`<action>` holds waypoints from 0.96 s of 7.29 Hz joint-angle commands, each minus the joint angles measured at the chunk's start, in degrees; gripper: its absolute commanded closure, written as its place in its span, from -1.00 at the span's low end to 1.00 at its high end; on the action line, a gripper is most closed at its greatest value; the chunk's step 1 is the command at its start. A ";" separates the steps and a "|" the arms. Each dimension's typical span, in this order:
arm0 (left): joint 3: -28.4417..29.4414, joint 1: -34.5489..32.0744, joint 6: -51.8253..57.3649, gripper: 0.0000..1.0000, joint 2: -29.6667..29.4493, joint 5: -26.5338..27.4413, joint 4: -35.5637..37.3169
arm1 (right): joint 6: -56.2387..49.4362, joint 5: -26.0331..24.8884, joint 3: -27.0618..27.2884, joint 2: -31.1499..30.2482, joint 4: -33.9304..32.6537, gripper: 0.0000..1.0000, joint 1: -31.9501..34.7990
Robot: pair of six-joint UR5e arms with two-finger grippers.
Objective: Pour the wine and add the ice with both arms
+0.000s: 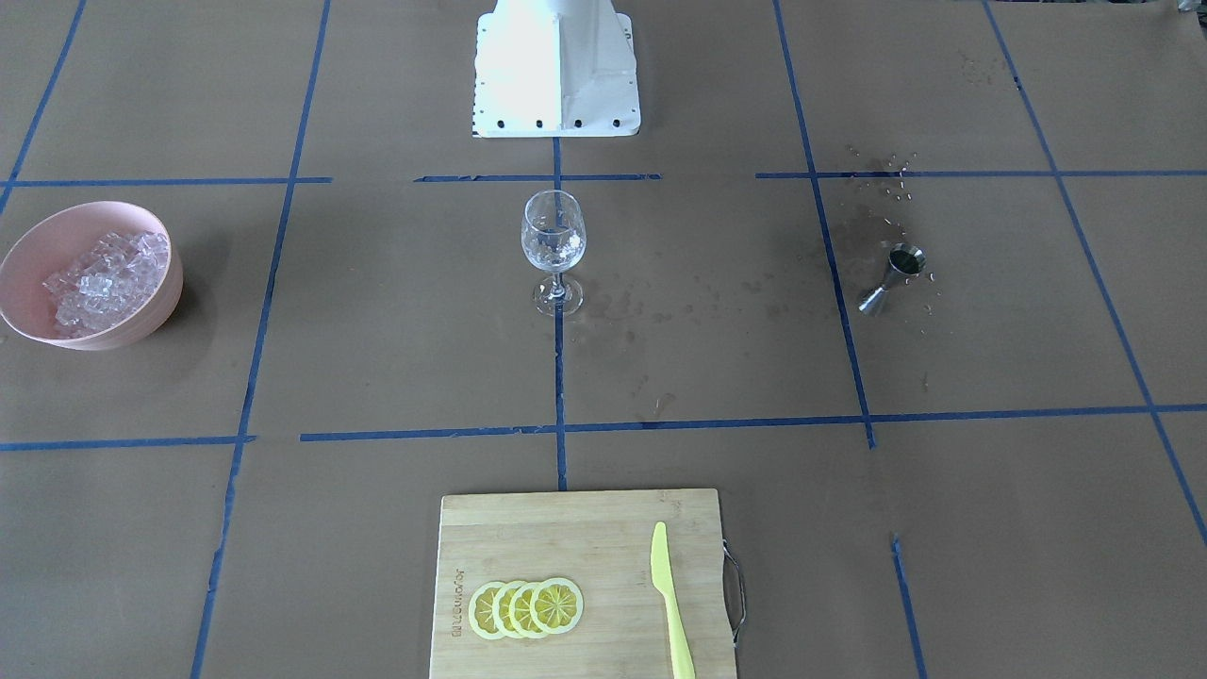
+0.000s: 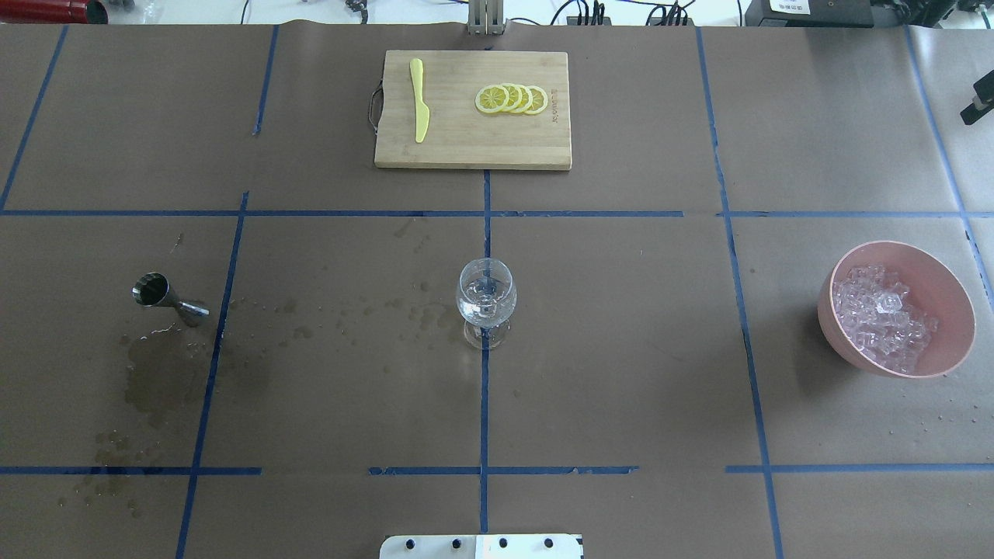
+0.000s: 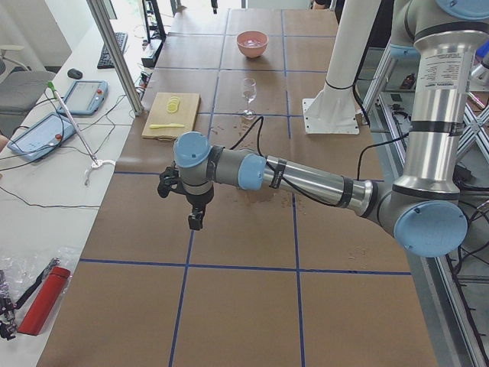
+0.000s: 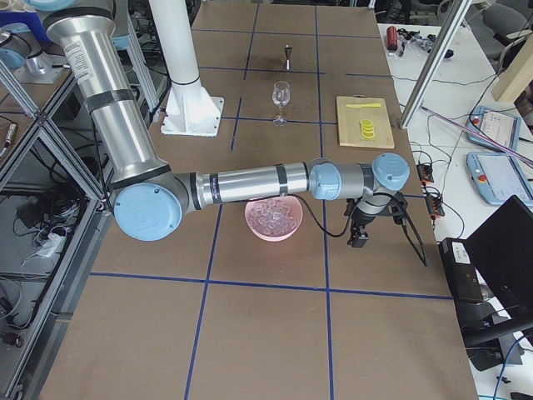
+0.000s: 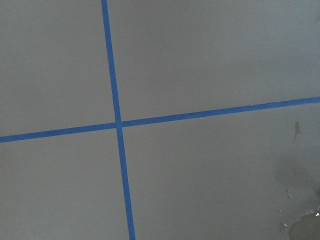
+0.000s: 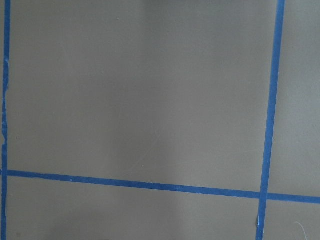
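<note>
My left jaws: empty, gape I cannot tell | my right jaws: likewise | glass (image 2: 486, 299) upright, centre of bench (image 2: 621, 349) | ice (image 2: 881, 322) in bowl (image 2: 954, 303) at its 3 o'clock | wine marks (image 2: 159, 380) at 9.

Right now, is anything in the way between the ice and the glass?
No, nothing visible. Between the ice in its bowl and the glass lies only bare paper with blue tape lines. The jigger stands on the glass's far side, and the board sits off the path.
</note>
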 commanded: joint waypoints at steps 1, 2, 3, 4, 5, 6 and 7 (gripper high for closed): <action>3.15 0.02 -0.12 -1.00 -0.26 -0.47 -7.55 | 0.06 0.03 -0.65 -1.64 5.77 -1.00 -0.47; 2.99 0.36 -0.29 -1.00 0.35 -0.47 -15.26 | 0.15 0.03 -0.82 -3.31 10.76 -1.00 -0.47; 2.81 0.63 -1.08 -1.00 0.44 -0.56 -18.03 | 0.15 0.12 -1.96 -3.59 12.72 -1.00 -0.55; 1.42 0.63 -1.00 -1.00 0.79 -0.65 -18.93 | 0.24 0.47 -1.71 -3.77 12.83 -1.00 -0.55; -1.55 0.54 -0.91 -1.00 0.53 -0.47 -19.55 | 0.15 0.56 -1.44 -3.85 12.92 -1.00 -0.55; -2.80 0.54 -0.65 -1.00 0.53 -0.38 -21.03 | 0.15 0.82 -1.18 -3.94 12.92 -1.00 -0.64; -2.81 0.80 -1.00 -1.00 1.05 -2.82 -25.40 | 0.15 0.82 -1.26 -4.46 12.92 -1.00 -0.64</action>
